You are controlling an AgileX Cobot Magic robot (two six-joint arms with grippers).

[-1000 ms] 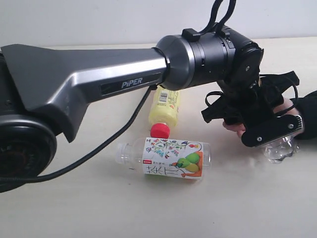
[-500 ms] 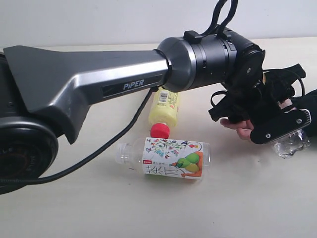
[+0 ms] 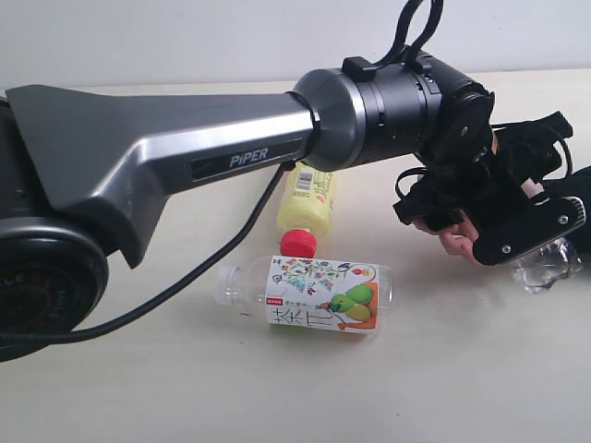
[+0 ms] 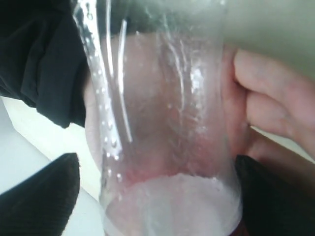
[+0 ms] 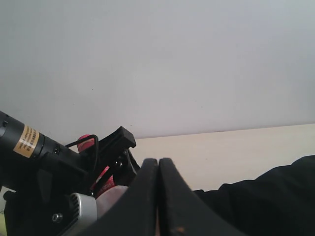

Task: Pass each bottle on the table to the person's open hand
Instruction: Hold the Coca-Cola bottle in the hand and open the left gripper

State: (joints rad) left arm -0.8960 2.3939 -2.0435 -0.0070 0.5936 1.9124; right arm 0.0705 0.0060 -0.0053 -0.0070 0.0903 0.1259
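My left gripper [image 3: 545, 185] reaches across to the right, over the person's hand [image 3: 452, 242]. A clear bottle [image 4: 162, 123] stands between its fingers and lies against the palm [image 4: 266, 98]. The jaws stand wide, with a gap showing beside the bottle on one side. The bottle's clear base [image 3: 549, 263] sticks out below one finger [image 3: 531, 231]. A yellow bottle [image 3: 307, 198] with a red cap and a pear-label bottle [image 3: 319, 293] lie on the table [image 3: 277, 397]. My right gripper [image 5: 158, 164] is shut and holds nothing.
The left arm's thick grey forearm [image 3: 185, 157] spans the view above the two lying bottles, its black cable [image 3: 212, 258] drooping beside them. The person's black sleeve [image 3: 580, 231] enters at the right edge. A pale wall stands behind the table.
The left gripper has carried the clear bottle a little to the right into the person's hand, and its jaws have spread wider. The two bottles on the table have not moved.
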